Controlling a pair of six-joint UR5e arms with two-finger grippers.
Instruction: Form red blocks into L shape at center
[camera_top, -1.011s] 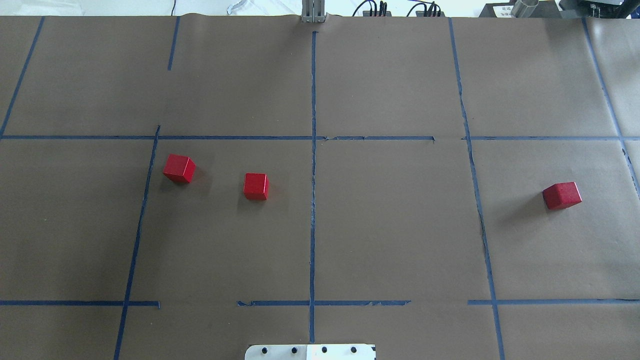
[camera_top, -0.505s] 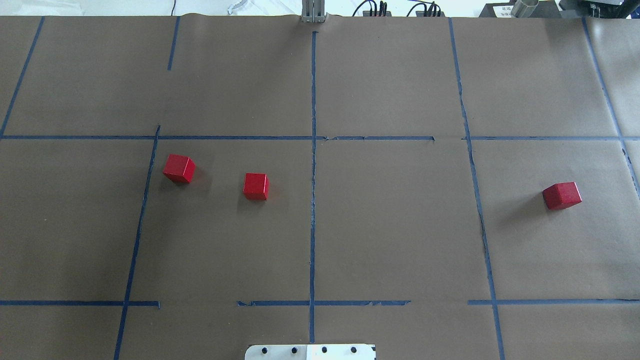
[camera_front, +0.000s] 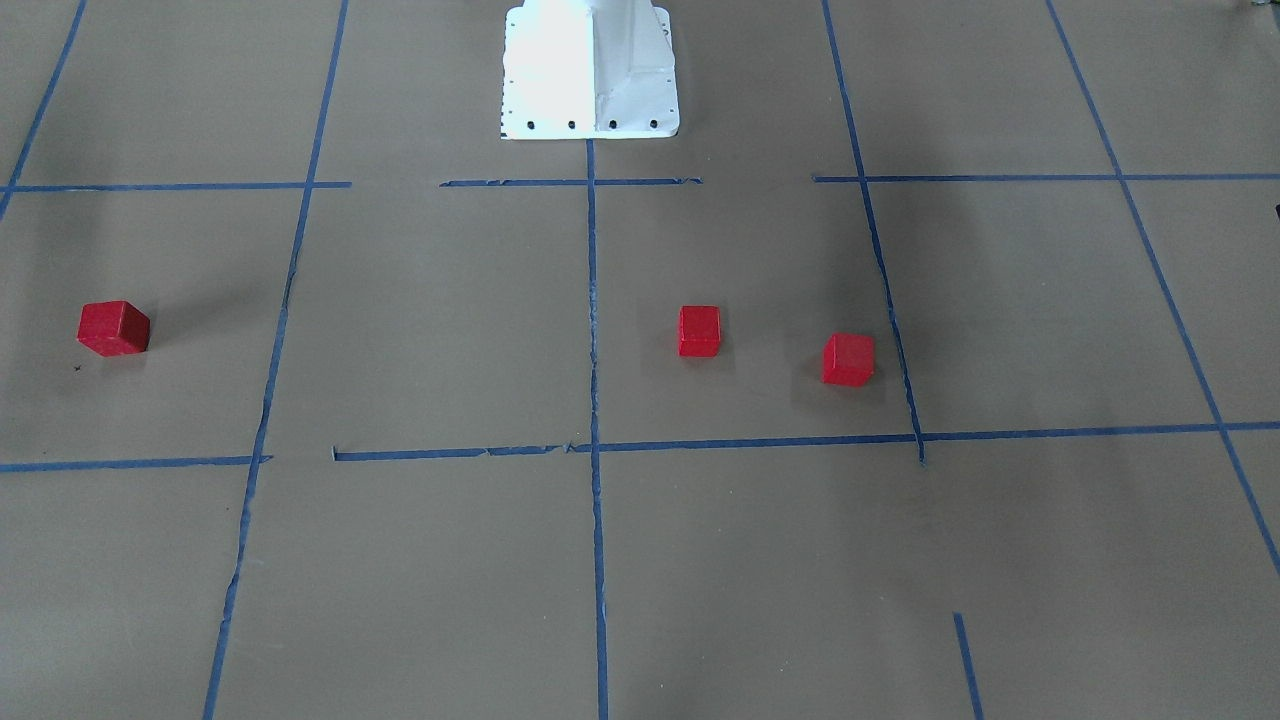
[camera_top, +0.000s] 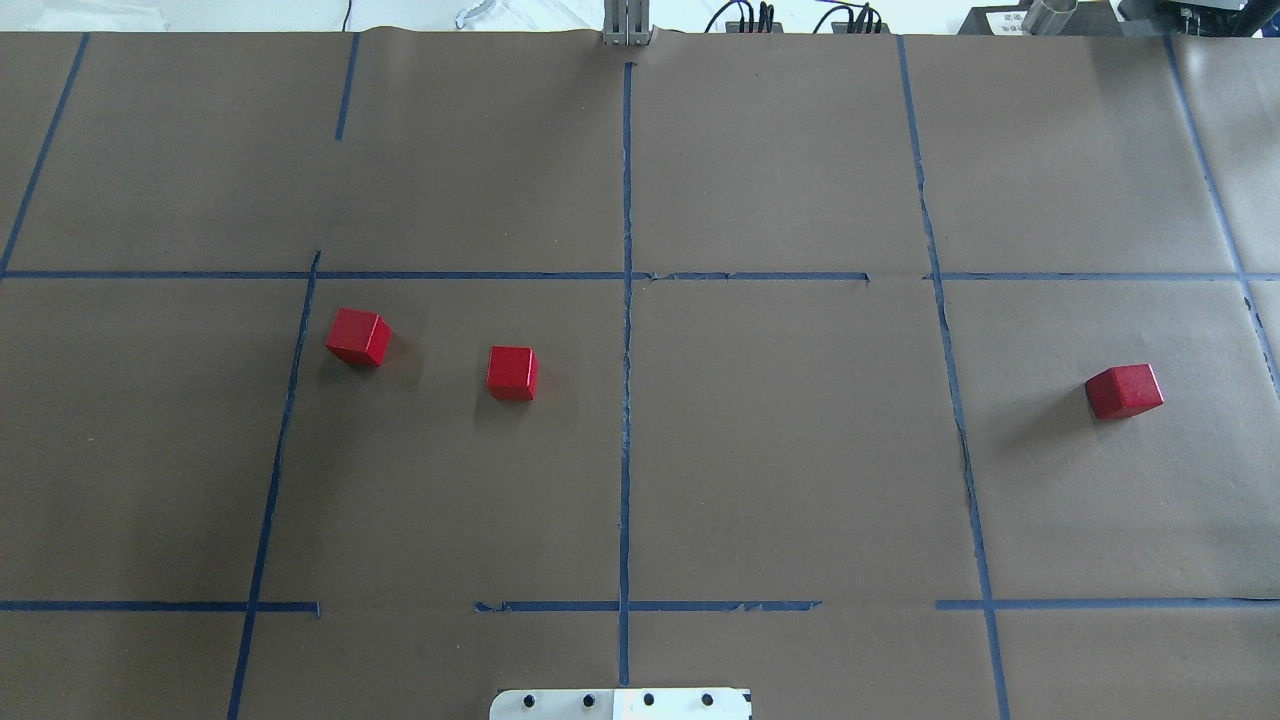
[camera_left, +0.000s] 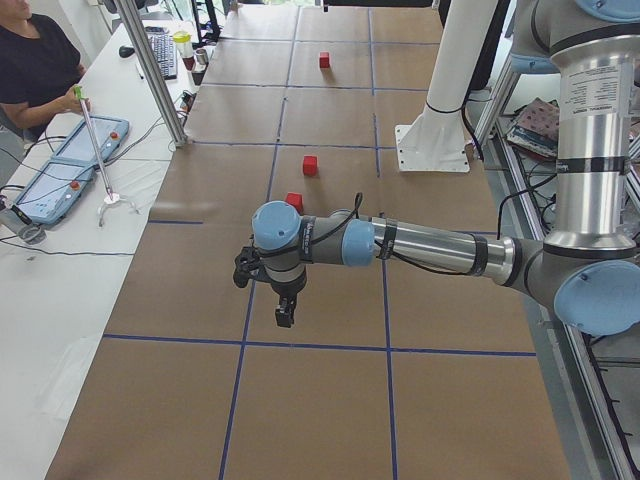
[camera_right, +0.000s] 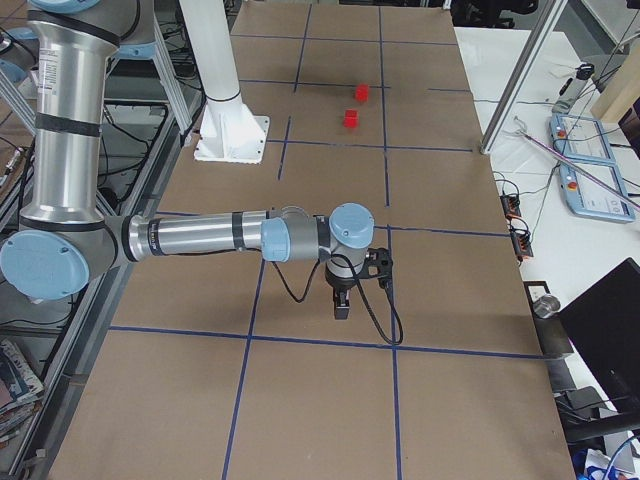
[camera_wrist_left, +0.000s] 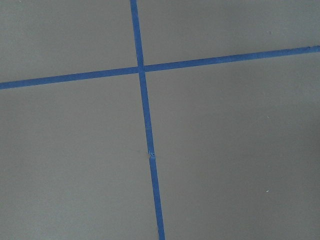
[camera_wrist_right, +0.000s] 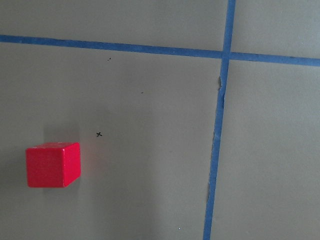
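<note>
**Status.** No block is gripped and no L is formed. In the overhead view, from left to right:

- The left block (camera_top: 357, 337) lies just inside the left border tape (camera_top: 290, 420) of the centre (camera_top: 780, 440), turned slightly off the grid.
- The middle block (camera_top: 512, 373) lies between the left block and the centre tape line (camera_top: 625, 450), nearly square to the grid.
- The right block (camera_top: 1124, 390) lies well apart, beyond the right border tape (camera_top: 955, 420), and is also turned.

**Grippers.** The left gripper (camera_left: 284, 315) hangs above bare paper (camera_left: 330, 400), well apart from the blocks. Its wrist view shows only a tape crossing (camera_wrist_left: 141, 69). The right gripper (camera_right: 341, 308) hangs likewise. Its wrist view shows one red block, probably the right block, low and to the left. These views do not show whether either pair of jaws is apart or together.

**Procedure (judged).** The step in hand is the first approach.

1. Centre the gripper over the chosen block.
2. Rotate the wrist until the jaws lie parallel to two opposite faces.
3. Descend.
4. Set the blocks face to face, flush, beside the tape line.

**Clearance.** Open paper lies between each block and the tape line. The base plate (camera_top: 620, 703) borders the near edge. Bring only one arm to the centre at a time.
</note>
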